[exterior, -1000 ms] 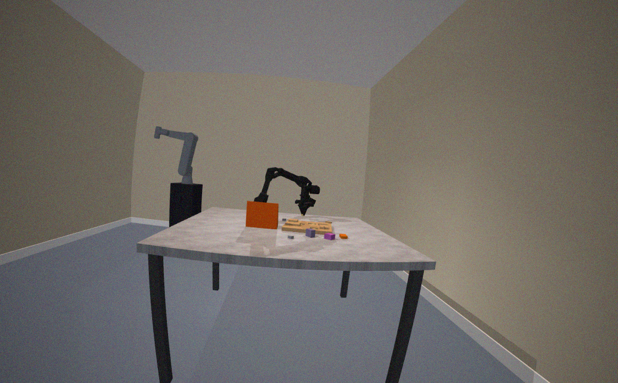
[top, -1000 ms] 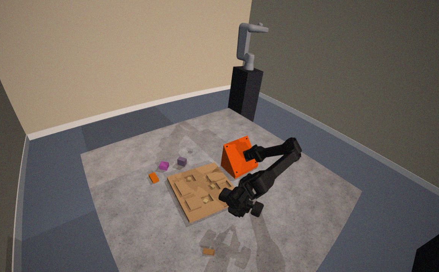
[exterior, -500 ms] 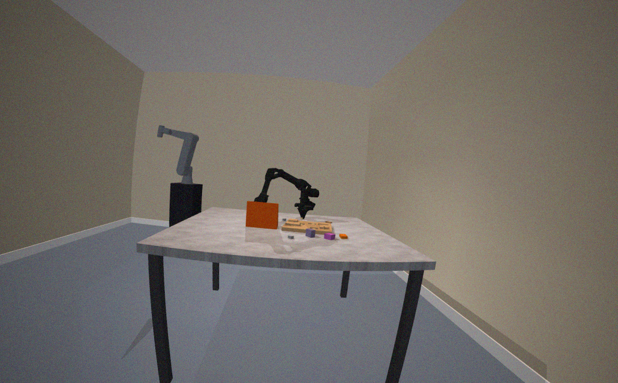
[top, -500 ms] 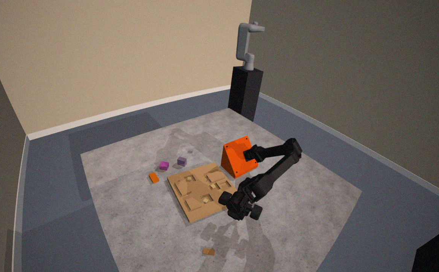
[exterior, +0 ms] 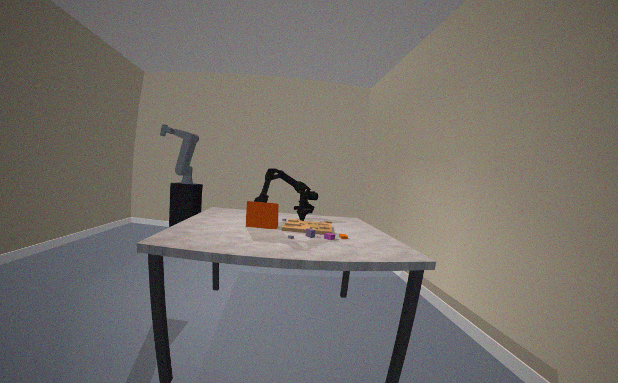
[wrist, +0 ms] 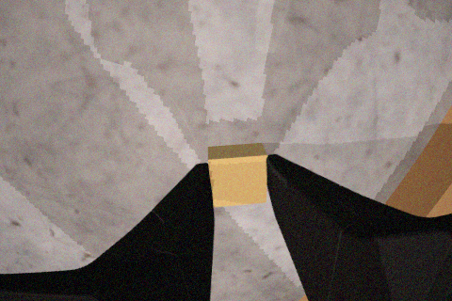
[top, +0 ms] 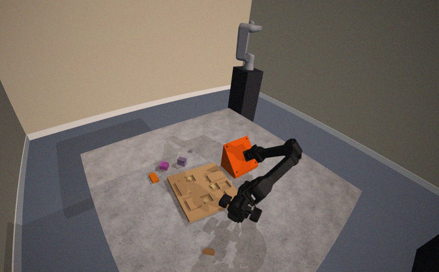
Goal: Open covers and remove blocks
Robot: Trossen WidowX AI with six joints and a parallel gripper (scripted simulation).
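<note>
My gripper (wrist: 237, 170) (top: 238, 220) (exterior: 302, 216) is shut on a small tan block (wrist: 237, 182) and holds it low over the table, just off the near right corner of the wooden puzzle board (top: 197, 211) (exterior: 318, 229) (wrist: 433, 176). The board lies flat with several covers and small tan pieces (top: 190, 178) on top. A magenta block (top: 163, 165) (exterior: 329, 236), a purple block (top: 181, 161) (exterior: 310, 232) and an orange block (top: 153, 177) (exterior: 343, 235) lie on the table beyond the board's far left side. A brown-orange block (top: 209, 251) lies near the front.
The orange wedge mount (top: 236, 158) (exterior: 261, 214) of my arm stands right behind the board. A grey arm on a black pedestal (top: 246, 91) (exterior: 185, 202) stands off the table's far corner. A tiny grey piece (exterior: 290, 236) lies near the purple block.
</note>
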